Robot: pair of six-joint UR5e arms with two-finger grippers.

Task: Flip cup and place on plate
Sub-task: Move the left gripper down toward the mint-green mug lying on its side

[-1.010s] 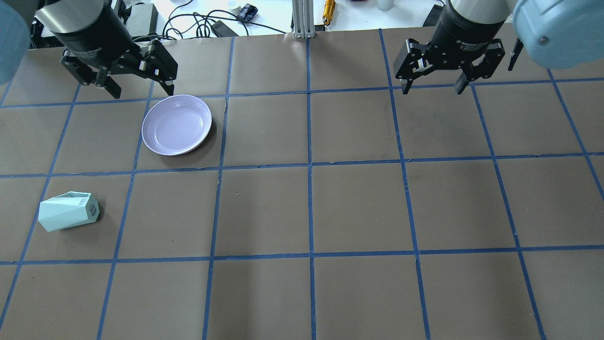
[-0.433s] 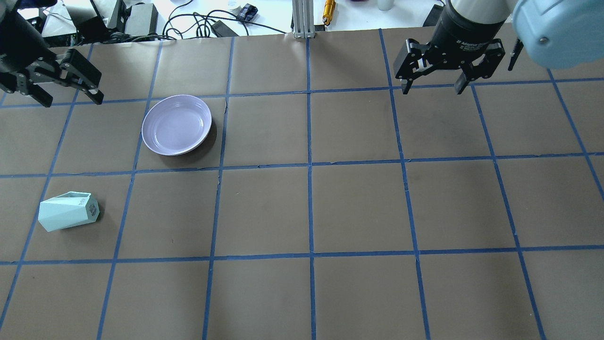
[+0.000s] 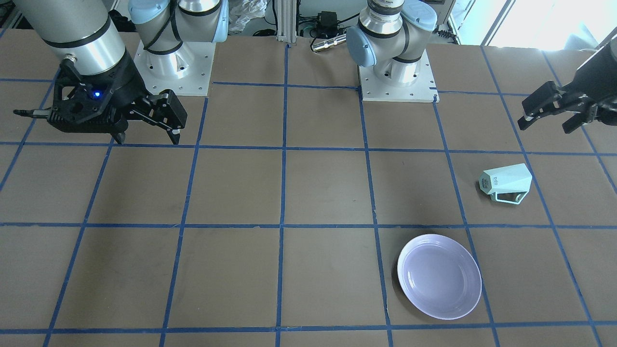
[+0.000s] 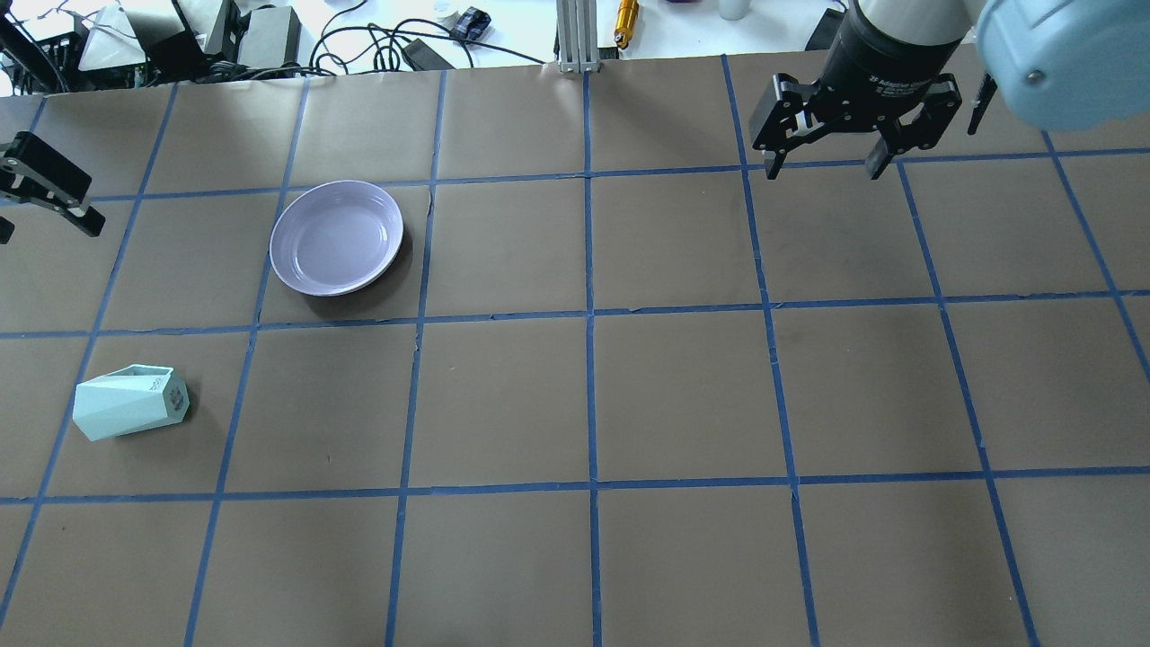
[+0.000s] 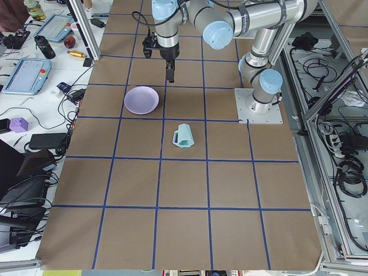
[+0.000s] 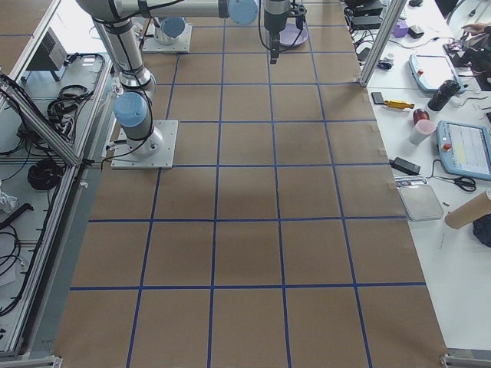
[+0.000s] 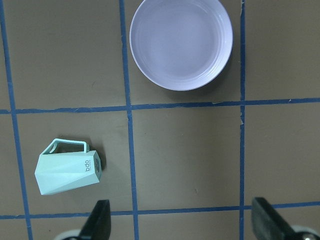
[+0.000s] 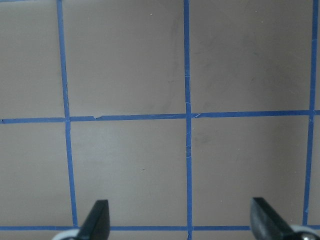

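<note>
The mint-green cup [image 4: 130, 402] lies on its side on the table's left, lettered base toward the middle and handle away from the robot. It also shows in the front view [image 3: 506, 182] and the left wrist view [image 7: 67, 170]. The lavender plate [image 4: 337, 237] stands empty one grid square beyond it, also in the front view [image 3: 439, 276] and the left wrist view [image 7: 181, 42]. My left gripper [image 4: 47, 231] is open and empty, high up at the overhead view's left edge, apart from both things [image 3: 544, 127]. My right gripper [image 4: 823, 169] is open and empty over the far right [image 3: 147, 140].
The brown table is marked with a blue tape grid [image 4: 588, 314]. The two arm bases [image 3: 395, 72] stand at the robot's side. Cables and power bricks [image 4: 269, 36] and an aluminium post [image 4: 573, 36] lie beyond the far edge.
My left gripper has swung left, from beside the plate's far-left rim to the overhead view's left edge, now partly out of frame. Right arm, cup and plate are unmoved.
</note>
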